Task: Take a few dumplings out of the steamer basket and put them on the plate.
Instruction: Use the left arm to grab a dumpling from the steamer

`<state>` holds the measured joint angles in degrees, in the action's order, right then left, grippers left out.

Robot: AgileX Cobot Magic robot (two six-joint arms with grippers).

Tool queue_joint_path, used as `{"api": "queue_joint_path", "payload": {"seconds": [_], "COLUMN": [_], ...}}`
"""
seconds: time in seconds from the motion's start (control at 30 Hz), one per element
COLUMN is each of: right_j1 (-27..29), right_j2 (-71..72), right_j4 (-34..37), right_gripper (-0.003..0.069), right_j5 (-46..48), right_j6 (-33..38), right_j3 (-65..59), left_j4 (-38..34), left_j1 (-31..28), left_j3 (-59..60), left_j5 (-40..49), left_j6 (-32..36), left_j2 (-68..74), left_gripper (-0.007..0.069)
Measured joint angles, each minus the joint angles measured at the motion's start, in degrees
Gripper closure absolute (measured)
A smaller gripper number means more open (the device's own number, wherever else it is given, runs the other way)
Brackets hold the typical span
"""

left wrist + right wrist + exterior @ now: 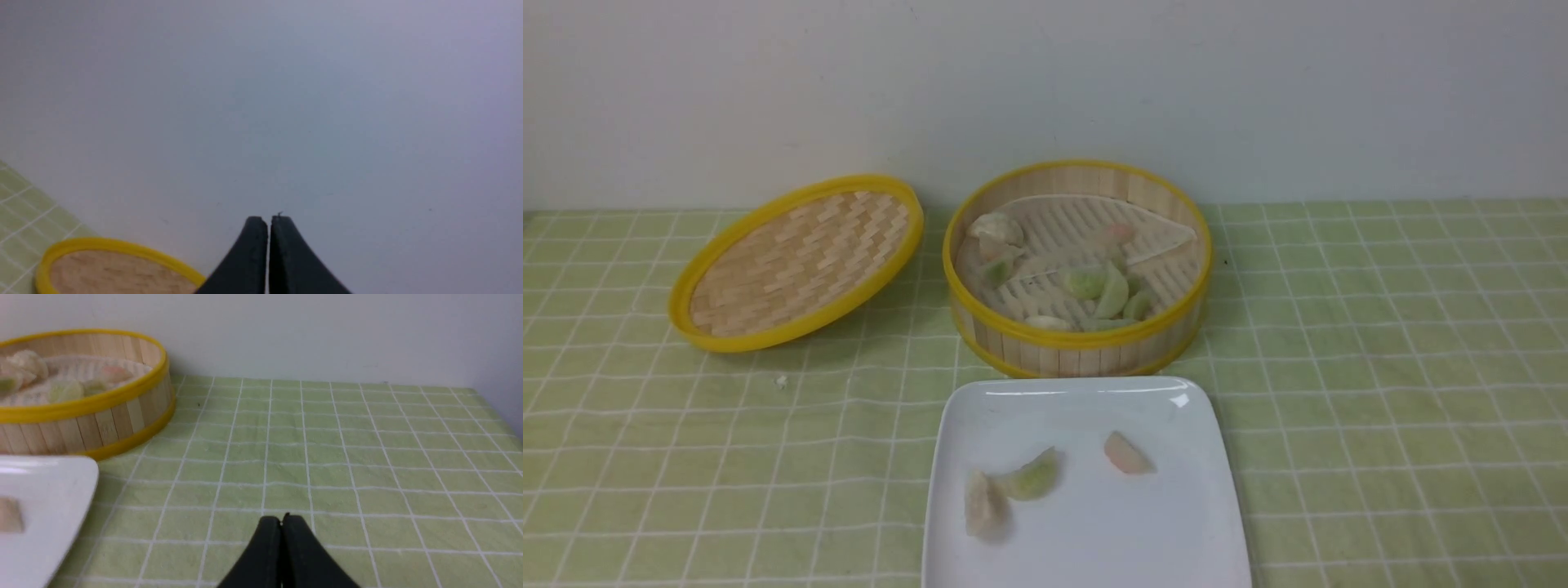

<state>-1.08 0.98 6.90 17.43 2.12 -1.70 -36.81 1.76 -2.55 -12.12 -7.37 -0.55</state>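
Observation:
The steamer basket (1078, 347) stands at the table's centre back with several dumplings (1098, 290) on its white liner. In front of it lies the white plate (1094, 539), holding a whitish dumpling (984, 506), a green one (1031, 478) and a pink one (1127, 455). Neither arm shows in the front view. My left gripper (269, 222) is shut and empty, pointing at the wall above the lid. My right gripper (281, 522) is shut and empty over the cloth, well to the right of the steamer basket (94, 416) and the plate (49, 498).
The shallow woven lid (796, 261) leans tilted to the left of the steamer; its yellow rim (102, 247) shows in the left wrist view. A green checked cloth (1380, 367) covers the table, with a white wall behind. A small crumb (781, 380) lies on the cloth.

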Motion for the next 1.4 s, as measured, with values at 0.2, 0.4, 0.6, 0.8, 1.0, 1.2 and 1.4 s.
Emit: {"api": "queue_joint_path", "payload": {"seconds": [0.2,0.4,0.6,0.8,1.0,1.2,1.4], "right_j1": [0.00,0.00,0.00,-0.48,-1.27,-1.27,-1.27], "right_j2": [0.00,0.00,0.00,0.00,-5.34,-22.68,-32.94], "right_j4": [19.66,34.99,38.22,38.28,31.65,22.32,18.90], "right_gripper": [0.0673,0.0673,0.0673,0.0673,0.0673,0.0673,0.0673], "right_j5": [-13.78,-20.51,-21.52,-16.57,7.18,33.68,43.59], "right_j6": [-7.13,-9.44,-9.38,-10.10,-3.38,0.00,0.72], "right_j3": [0.00,0.00,0.00,3.82,23.70,43.74,50.35], "left_j4": [3.37,4.13,3.82,3.25,4.32,9.81,17.10], "left_j1": [0.00,0.00,0.00,0.00,3.48,11.86,15.76], "left_j3": [-13.65,-32.87,-52.32,-65.01,-73.60,-87.40,-104.07], "left_j5": [9.56,27.79,56.76,72.04,72.90,75.61,77.76], "left_j6": [-0.05,5.21,16.88,28.38,33.17,34.69,34.69], "left_j2": [4.24,18.52,37.77,59.84,76.31,92.76,109.77], "left_gripper": [0.0631,0.0631,0.0631,0.0631,0.0631,0.0631,0.0623]}}
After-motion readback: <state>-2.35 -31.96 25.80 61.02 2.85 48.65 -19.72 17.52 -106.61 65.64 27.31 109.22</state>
